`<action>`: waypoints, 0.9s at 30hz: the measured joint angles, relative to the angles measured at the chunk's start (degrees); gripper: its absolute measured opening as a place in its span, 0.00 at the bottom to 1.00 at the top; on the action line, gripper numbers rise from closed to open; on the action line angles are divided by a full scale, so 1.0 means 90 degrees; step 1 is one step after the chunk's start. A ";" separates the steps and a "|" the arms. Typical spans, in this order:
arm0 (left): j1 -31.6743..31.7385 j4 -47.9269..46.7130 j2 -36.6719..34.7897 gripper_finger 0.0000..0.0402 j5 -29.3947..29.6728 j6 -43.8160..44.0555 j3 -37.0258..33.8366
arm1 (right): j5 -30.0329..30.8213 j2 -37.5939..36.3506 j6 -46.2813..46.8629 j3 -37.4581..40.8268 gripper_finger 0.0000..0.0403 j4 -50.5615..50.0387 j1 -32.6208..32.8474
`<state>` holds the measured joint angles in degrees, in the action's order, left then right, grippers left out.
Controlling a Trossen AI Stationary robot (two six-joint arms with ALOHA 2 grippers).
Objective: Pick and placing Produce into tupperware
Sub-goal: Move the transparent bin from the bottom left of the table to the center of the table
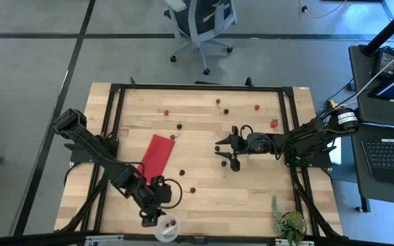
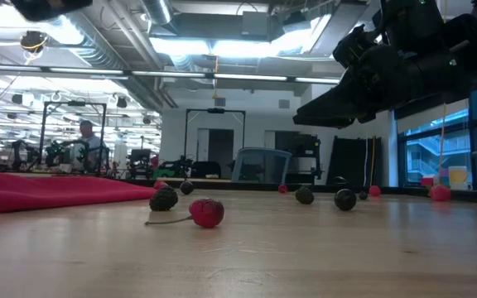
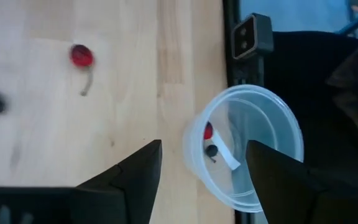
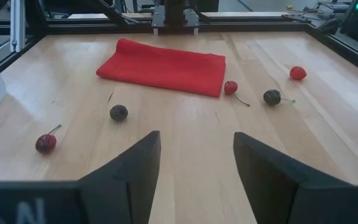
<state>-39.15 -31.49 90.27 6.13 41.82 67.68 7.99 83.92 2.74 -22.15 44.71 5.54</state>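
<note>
Cherries (image 1: 182, 172) dot the desk (image 1: 204, 198) as the left gripper (image 3: 197, 177), fingers spread, hovers over the near-edge tupperware (image 3: 247, 146); right gripper (image 4: 191, 168) spread mid-desk.

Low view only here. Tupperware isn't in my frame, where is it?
Observer: At the table edge along the bottom of the high view; the tupperware sits right by the left gripper.
Operator: Anything in it?
Observer: One red fruit and one dark fruit.
Operator: Grippers carrying anything?
Observer: No. The left gripper is open and empty over the tupperware; the right gripper is open and empty mid-table.
</note>
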 joint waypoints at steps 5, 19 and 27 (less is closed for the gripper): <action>-0.0149 -0.0507 0.0118 0.56 0.0393 0.0006 0.0420 | -0.0001 0.0000 0.0012 -0.0001 0.51 0.0000 -0.0001; -0.0281 -0.2304 0.1684 0.56 0.0095 0.0350 0.2043 | 0.0000 0.0000 0.0032 -0.0002 0.51 -0.0012 -0.0002; -0.0274 -0.2433 0.1896 0.56 0.0038 0.0906 0.2192 | -0.0002 0.0000 0.0150 -0.0002 0.51 -0.0053 -0.0002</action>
<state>-41.62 -53.39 107.33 6.47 49.98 87.41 7.97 83.92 4.10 -22.17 44.23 5.52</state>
